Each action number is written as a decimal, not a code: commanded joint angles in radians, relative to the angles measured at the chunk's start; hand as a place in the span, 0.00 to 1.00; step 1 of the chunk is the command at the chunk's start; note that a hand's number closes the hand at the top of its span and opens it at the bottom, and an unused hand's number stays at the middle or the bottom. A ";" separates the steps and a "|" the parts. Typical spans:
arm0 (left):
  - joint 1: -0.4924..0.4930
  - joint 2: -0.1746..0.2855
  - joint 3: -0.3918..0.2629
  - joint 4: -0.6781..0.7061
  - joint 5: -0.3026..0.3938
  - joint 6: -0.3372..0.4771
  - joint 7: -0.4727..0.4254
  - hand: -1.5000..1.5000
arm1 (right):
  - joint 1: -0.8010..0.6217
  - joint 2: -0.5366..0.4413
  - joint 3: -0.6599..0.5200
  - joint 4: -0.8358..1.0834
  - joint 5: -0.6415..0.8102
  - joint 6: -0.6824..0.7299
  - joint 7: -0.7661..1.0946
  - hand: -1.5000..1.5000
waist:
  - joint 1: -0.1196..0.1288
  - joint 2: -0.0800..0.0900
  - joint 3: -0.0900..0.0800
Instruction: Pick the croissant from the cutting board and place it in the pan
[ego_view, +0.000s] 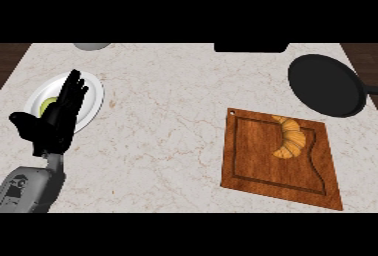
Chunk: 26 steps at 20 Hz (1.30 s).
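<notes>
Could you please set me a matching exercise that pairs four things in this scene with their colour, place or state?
Things:
1. croissant
2. pan
3. plate
4. left hand

Descriptions:
A. black, at the view's upper right
B. white, at the left, partly hidden
C. open, fingers straight
D. golden, lying on the wooden cutting board

Pairs: 1-D, 2-A, 3-B, 4-C.
</notes>
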 joint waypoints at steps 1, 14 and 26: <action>-0.002 -0.023 0.010 -0.014 -0.034 0.009 0.011 0.50 | -0.033 0.077 0.009 -0.069 0.009 0.037 0.113 0.00 | -0.004 -0.001 0.000; -0.022 -0.045 0.051 -0.025 -0.063 -0.022 0.065 0.50 | 0.112 0.213 0.046 -0.317 0.070 0.102 0.320 0.00 | -0.013 -0.002 0.000; 0.045 -0.065 0.079 -0.100 -0.092 -0.077 0.066 0.50 | 0.026 0.315 0.074 -0.061 0.338 0.075 0.235 0.00 | 0.003 0.001 0.001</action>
